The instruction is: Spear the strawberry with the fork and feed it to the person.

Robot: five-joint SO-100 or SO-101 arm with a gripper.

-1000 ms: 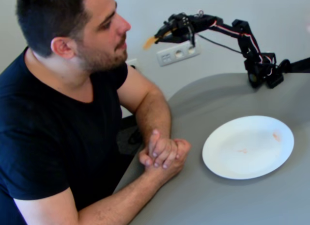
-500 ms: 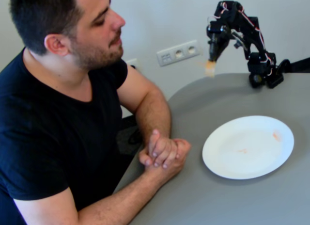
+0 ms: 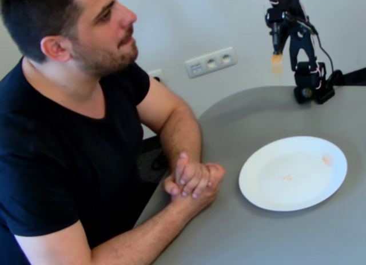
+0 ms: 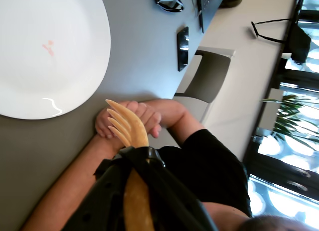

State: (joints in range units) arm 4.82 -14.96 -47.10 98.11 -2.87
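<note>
The person (image 3: 86, 122) sits at the left of the fixed view, hands clasped (image 3: 193, 180) on the grey table's edge, face turned right. My gripper (image 3: 277, 47) hangs high at the back right, shut on the pale yellow-orange fork (image 3: 277, 63), tines down. In the wrist view the gripper (image 4: 133, 159) holds the fork (image 4: 128, 127) above the person's clasped hands (image 4: 144, 116); its tines are bare. The white plate (image 3: 269, 191) lies on the table and bears only faint pinkish smears. It also shows in the wrist view (image 4: 75, 86). No strawberry shows in either view.
The arm's base (image 3: 311, 88) stands at the table's far edge. A wall socket (image 3: 210, 61) is behind. In the wrist view a dark phone (image 4: 183, 44) and glasses (image 4: 168, 1) lie on the table, and a chair (image 4: 207, 86) stands beside it.
</note>
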